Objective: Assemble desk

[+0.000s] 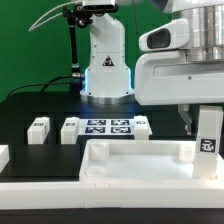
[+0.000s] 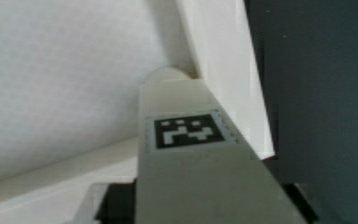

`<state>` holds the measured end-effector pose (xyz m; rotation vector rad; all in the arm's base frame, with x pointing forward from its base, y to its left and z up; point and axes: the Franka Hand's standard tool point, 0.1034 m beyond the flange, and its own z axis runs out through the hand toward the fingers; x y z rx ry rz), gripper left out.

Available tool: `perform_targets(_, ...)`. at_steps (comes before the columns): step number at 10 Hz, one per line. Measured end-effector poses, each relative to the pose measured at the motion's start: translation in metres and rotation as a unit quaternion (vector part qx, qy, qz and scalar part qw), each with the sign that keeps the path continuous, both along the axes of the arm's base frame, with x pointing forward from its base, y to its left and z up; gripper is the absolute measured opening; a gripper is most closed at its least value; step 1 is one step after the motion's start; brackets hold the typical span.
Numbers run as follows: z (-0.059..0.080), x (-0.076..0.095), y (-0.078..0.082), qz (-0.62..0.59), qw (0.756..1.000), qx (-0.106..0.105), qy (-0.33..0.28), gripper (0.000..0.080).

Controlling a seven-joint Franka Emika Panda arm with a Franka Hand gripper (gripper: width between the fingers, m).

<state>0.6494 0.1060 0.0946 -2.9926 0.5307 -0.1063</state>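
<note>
The upright leg [image 2: 190,130] is being gripped by the end effector [image 2: 204,200] at a corner of the desk top [image 1: 140,152], toward the exterior view's right of the bench [image 1: 30,105]. Seemingly it is being seated in its socket, so it is best being kept vertical and pressed squarely.

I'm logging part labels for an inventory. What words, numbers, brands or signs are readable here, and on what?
No readable words, numbers or brand names in either view.
Only a triangular warning sign on the robot's base, and black-and-white square tags, which are patterns and not text: on the marker board, the loose legs and the upright leg.
</note>
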Motion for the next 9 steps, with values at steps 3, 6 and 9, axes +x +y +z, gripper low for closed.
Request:
perform_targets(3, 0.0, 0.0, 0.0, 0.001, 1.0, 0.0, 0.0, 0.0307)
perform_targets(6, 0.0, 0.0, 0.0, 0.001, 1.0, 0.0, 0.0, 0.0307)
perform_targets(9, -0.0003, 0.0, 0.0001, 0.001, 1.0, 0.0, 0.0, 0.0539)
